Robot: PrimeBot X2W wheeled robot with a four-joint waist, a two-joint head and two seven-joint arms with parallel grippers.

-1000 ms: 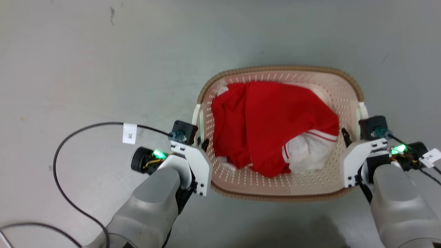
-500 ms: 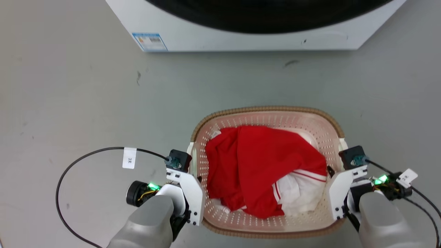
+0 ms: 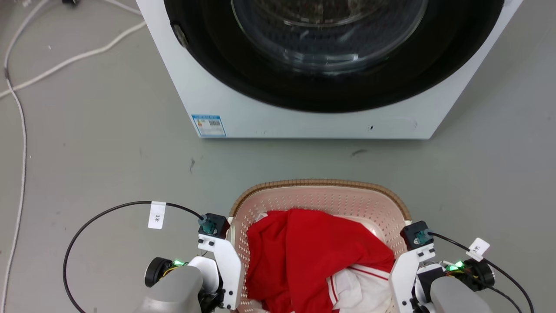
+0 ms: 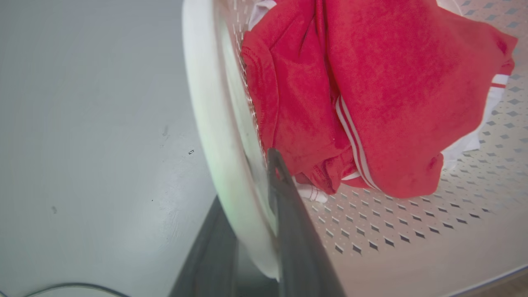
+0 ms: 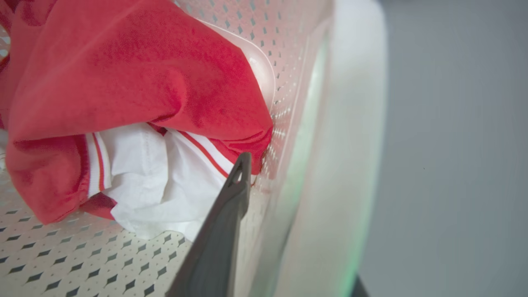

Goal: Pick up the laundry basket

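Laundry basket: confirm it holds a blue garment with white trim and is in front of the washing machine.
Wrong colour: the garment is red, not blue, as the head view shows. The laundry basket holds a red garment with white trim and is in front of the washing machine.

A smooth grey floor (image 3: 87, 165), evenly lit; a white washer (image 3: 312, 124) with a dark round door stands ahead, pale cables (image 3: 22, 148) at left.
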